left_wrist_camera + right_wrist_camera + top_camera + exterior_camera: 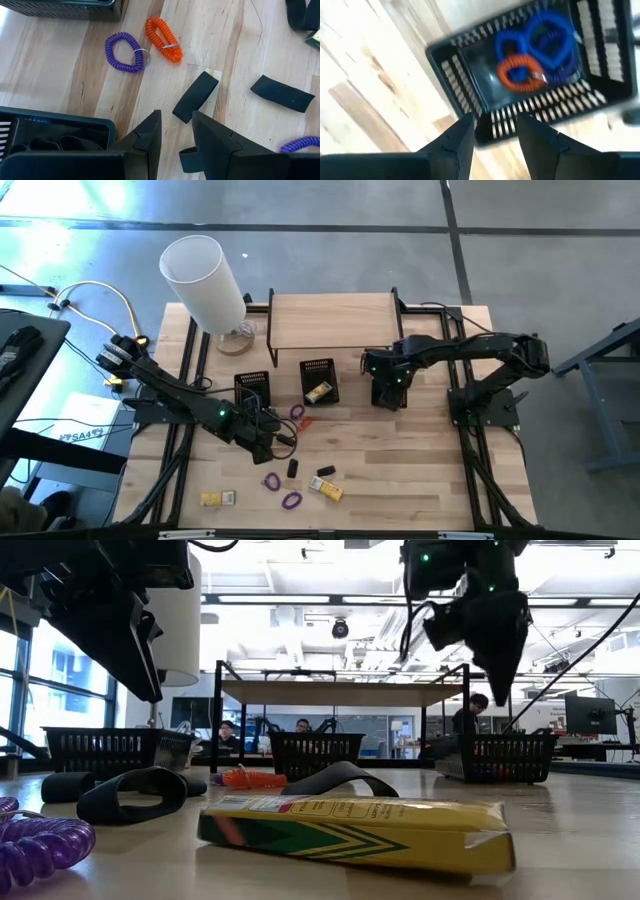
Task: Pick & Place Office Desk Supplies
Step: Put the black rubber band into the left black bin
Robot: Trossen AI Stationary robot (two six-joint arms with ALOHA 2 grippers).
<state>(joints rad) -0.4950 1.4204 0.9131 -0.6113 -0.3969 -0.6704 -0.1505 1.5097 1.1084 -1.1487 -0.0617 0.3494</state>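
Right gripper hangs released over basket holding coils; beside it, many supplies remain.

Scattered desk supplies on wooden table, three black baskets.

A grey concrete floor is lying all round the wooden table, with dark seams crossing it toward twelve and one o'clock. Daylight is pooling pale blue at ten o'clock. In the level view, ceiling strip lights are glowing overhead, tall windows are standing at nine o'clock, and people are sitting far back among desks.
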